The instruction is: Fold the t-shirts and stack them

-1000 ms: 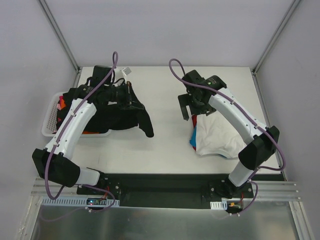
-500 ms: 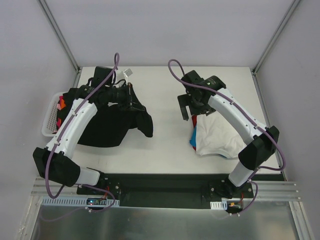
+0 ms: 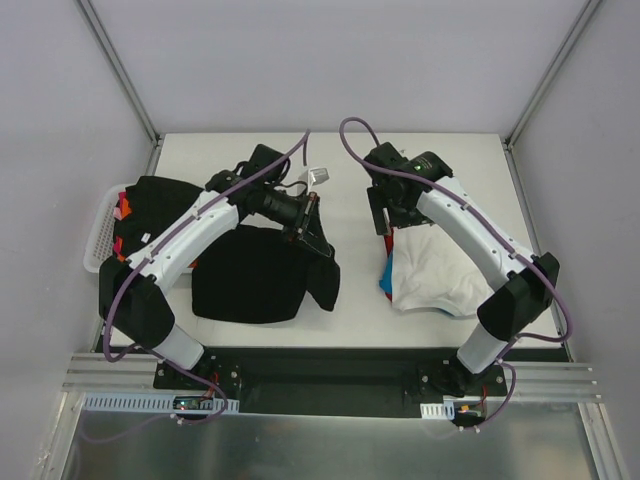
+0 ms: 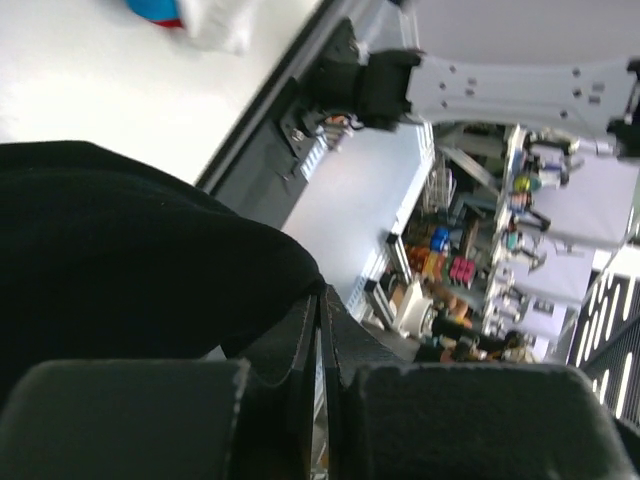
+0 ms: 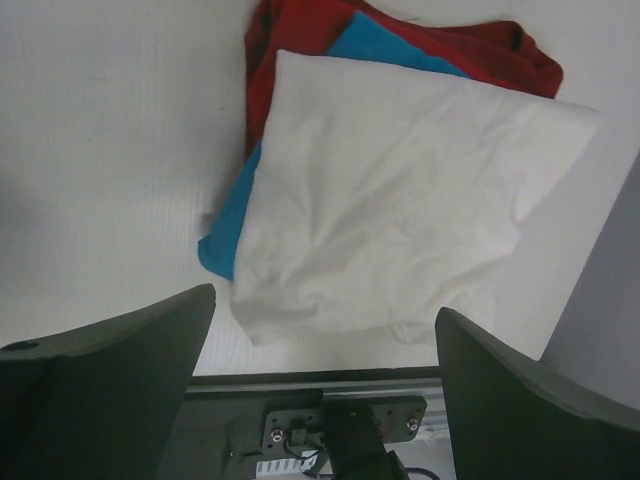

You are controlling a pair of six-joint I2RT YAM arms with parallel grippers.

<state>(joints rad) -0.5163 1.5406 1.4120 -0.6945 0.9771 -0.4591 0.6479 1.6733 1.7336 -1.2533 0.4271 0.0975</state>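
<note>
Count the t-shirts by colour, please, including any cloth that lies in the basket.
Black t-shirt: 2
White t-shirt: 1
Blue t-shirt: 1
Red t-shirt: 1
Orange-red cloth in the basket: 1, mostly hidden
Total: 6 seen; the basket may hide more.

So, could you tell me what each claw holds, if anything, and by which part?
The left claw pinches a black t-shirt by a bunched edge; the right claw is open, holding nothing.
</note>
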